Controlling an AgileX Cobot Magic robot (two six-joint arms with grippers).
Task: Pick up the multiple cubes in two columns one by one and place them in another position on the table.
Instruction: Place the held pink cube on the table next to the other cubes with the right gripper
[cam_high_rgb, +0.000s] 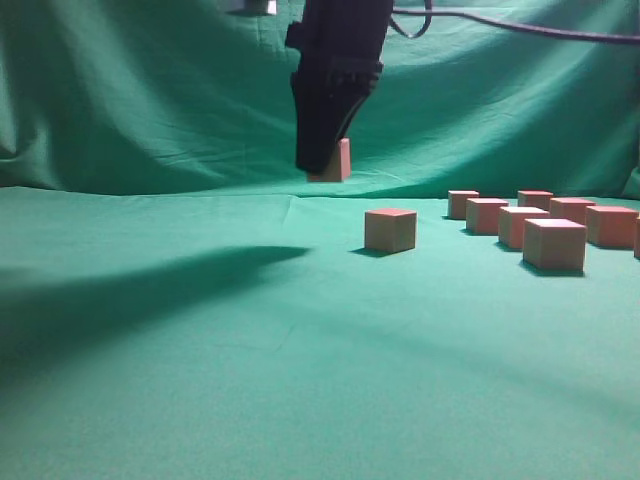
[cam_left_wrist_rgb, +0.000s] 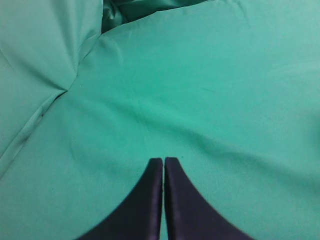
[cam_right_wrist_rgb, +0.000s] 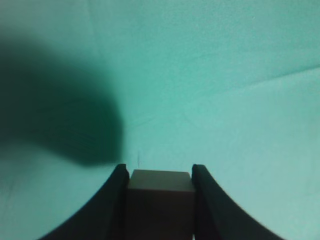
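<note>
The right gripper (cam_high_rgb: 325, 165) hangs above the counter (cam_high_rgb: 250, 380), its jaws clamped on one cube (cam_high_rgb: 338, 162), which is lifted clear of the teal-green cloth. In the right wrist view that held cube (cam_right_wrist_rgb: 160, 200) sits squarely between the two black fingers (cam_right_wrist_rgb: 112, 210), touching both, with a dark shadow (cam_right_wrist_rgb: 65, 125) on the cloth behind it. A single cube (cam_high_rgb: 390, 229) stands alone on the counter, below and a little right of the held one. Further right, the remaining cubes (cam_high_rgb: 553, 243) stand in two columns running back toward the draped backdrop (cam_high_rgb: 120, 90); the nearest is the largest in view. The left gripper (cam_left_wrist_rgb: 163, 165) hovers over bare cloth, its jaws pressed together with nothing between them. No brand, label or writing can be read on the cubes, grippers or cloth.
</note>
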